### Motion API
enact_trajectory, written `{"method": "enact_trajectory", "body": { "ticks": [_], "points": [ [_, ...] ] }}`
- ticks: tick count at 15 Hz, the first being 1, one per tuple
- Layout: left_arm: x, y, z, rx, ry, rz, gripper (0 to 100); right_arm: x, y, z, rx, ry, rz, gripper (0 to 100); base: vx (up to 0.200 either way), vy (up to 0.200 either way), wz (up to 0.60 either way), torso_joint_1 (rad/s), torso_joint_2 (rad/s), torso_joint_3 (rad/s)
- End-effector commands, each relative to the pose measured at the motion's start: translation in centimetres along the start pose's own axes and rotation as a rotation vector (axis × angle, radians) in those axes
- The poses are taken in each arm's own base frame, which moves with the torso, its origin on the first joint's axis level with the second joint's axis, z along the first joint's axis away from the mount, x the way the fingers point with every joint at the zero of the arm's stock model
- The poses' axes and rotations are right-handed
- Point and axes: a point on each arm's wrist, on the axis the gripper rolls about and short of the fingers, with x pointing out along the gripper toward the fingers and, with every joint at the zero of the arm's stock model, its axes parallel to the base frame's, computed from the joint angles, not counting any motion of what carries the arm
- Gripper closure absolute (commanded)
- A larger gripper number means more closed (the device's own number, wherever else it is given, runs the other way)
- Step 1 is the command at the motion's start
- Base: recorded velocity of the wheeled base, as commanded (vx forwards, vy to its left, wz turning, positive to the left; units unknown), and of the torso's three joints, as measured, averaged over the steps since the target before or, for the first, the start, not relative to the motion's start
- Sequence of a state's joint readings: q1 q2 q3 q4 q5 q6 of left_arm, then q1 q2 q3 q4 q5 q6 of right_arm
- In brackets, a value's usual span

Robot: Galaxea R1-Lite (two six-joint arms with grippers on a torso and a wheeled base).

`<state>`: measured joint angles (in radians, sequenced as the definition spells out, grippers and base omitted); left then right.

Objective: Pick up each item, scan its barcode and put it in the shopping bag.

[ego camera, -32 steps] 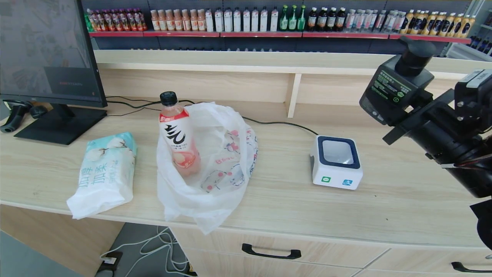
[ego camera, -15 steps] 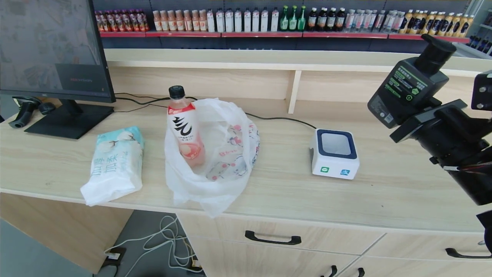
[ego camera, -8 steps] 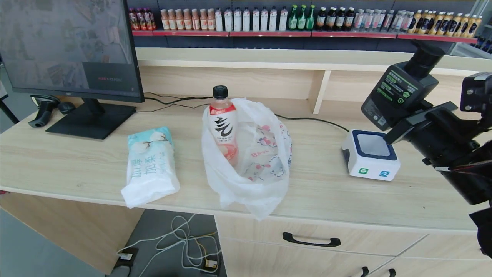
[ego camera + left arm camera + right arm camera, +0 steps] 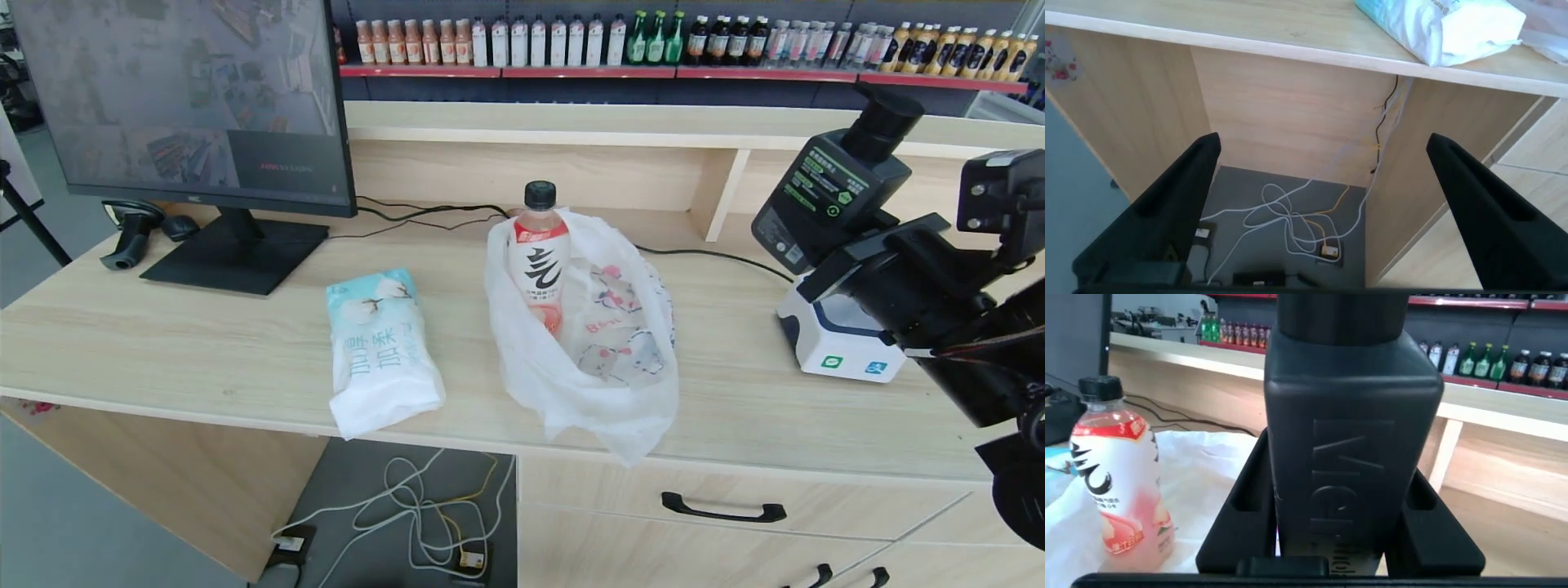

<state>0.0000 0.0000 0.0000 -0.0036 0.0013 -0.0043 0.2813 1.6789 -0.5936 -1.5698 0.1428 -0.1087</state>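
Right pincer (image 4: 861, 245) clamped on black square pump bottle (image 4: 829, 192), right of white plastic shopping bag (image 4: 604, 384) | pink drink bottle (image 4: 539, 265) upright inside bag | left pincer (image 4: 1323, 163) spread wide, low left of bag

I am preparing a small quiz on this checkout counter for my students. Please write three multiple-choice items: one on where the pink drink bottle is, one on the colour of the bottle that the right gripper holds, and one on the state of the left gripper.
1. Where is the pink drink bottle?
A. standing in the shopping bag
B. lying flat beside it
C. standing behind it

2. What colour is the pump bottle held by the right gripper?
A. white
B. green
C. black

3. How are the fingers of the left gripper?
A. shut on a thing
B. open and empty
C. shut on nothing

Answers: 1 A, the white bag surrounds its lower half. 2 C, its body and pump head are black. 3 B, the fingers stand wide apart with nothing between them.
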Motion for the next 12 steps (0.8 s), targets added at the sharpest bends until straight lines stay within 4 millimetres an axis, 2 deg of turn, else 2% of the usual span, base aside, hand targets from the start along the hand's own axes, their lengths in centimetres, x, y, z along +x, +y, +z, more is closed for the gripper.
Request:
{"method": "enact_trajectory", "body": {
  "ticks": [1, 4, 12],
  "points": [
    [0.0, 0.0, 0.0, 0.0, -0.001, 0.0, 0, 0.4, 0.2, -0.5, 0.002, 0.008, 0.007, 100, 0.0, 0.0, 0.6, 0.002, 0.01, 0.002],
    [0.0, 0.0, 0.0, 0.0, -0.001, 0.0, 0, 0.5, 0.2, -0.8, 0.005, 0.014, 0.009, 100, 0.0, 0.0, 0.6, -0.002, 0.0, 0.002],
    [0.0, 0.0, 0.0, -0.002, -0.003, 0.0, 0, 1.7, 0.5, -5.4, 0.033, 0.124, 0.021, 100, 0.0, 0.0, 0.0, 0.0, 0.0, 0.0]
  ]
}}
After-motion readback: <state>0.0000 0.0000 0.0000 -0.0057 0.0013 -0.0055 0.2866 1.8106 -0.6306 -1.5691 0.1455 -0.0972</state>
